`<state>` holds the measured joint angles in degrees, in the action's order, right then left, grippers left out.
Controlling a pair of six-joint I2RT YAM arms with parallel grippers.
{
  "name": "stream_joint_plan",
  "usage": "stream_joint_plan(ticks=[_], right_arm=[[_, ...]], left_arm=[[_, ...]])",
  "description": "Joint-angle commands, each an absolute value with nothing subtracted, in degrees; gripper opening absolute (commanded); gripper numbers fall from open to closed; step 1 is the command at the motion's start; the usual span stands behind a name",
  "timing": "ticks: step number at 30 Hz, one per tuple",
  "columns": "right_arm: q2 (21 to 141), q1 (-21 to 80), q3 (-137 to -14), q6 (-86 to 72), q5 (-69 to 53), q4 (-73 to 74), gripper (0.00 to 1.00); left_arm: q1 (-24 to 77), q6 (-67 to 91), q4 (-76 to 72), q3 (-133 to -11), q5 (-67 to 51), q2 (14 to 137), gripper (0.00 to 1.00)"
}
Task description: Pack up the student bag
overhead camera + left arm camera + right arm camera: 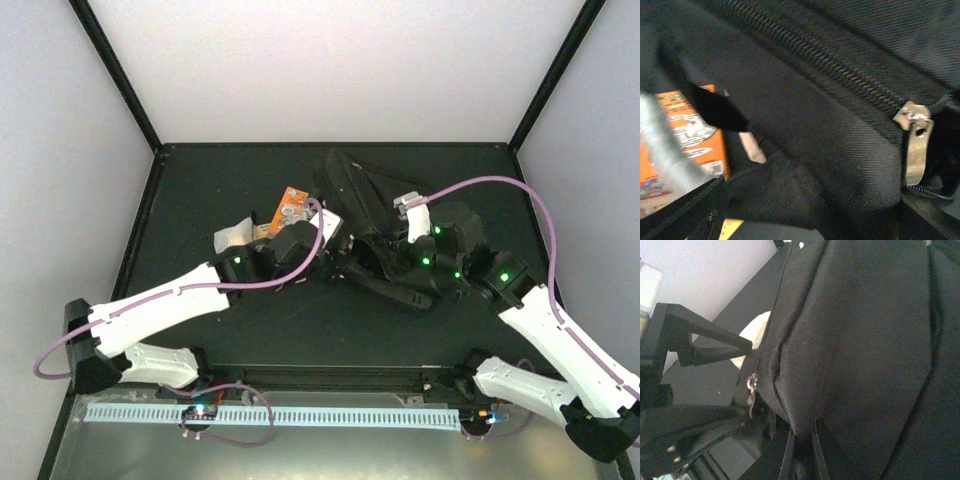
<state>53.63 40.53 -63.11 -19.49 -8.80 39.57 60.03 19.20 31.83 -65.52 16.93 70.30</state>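
Observation:
The student bag (400, 215) is a large black backpack lying at the table's middle right. My left gripper (335, 250) is pressed against its left edge. In the left wrist view black bag fabric (840, 125) fills the frame, with a zipper line and a metal zipper pull (914, 150); the fabric hides my jaws. My right gripper (405, 270) is at the bag's near side. In the right wrist view its jaws look shut on a pinched fold of the bag (800, 430). The zipper pull (751, 386) hangs just left of that fold.
An orange box (290, 212) lies just left of the bag and also shows in the left wrist view (690, 135). A small whitish pouch (232, 237) lies further left. Black frame posts stand at the table's corners.

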Motion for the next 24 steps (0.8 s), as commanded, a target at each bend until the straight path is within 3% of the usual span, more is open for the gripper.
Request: stream_joint_plan(ticks=[1,5,7,15,24], right_arm=[[49.94,40.75,-65.26,-18.26,-8.55,34.56,0.02],[50.00,40.77,-65.63,-16.49,-7.29,36.88,0.02],[49.65,40.78,-65.67,-15.42,-6.74,37.77,0.02],[48.59,40.73,-66.22,-14.63,-1.37,39.11,0.02],[44.16,40.69,-64.97,-17.20,9.96,37.77,0.02]], left_arm=[[58.54,22.83,45.61,-68.15,30.00,75.58,0.76],[58.03,24.87,45.31,-67.37,30.22,74.96,0.51],[57.96,25.04,44.24,-66.65,30.94,73.92,0.44],[57.41,25.16,40.74,-63.36,33.22,70.36,0.39],[53.44,27.32,37.04,-56.87,28.06,67.51,0.35]])
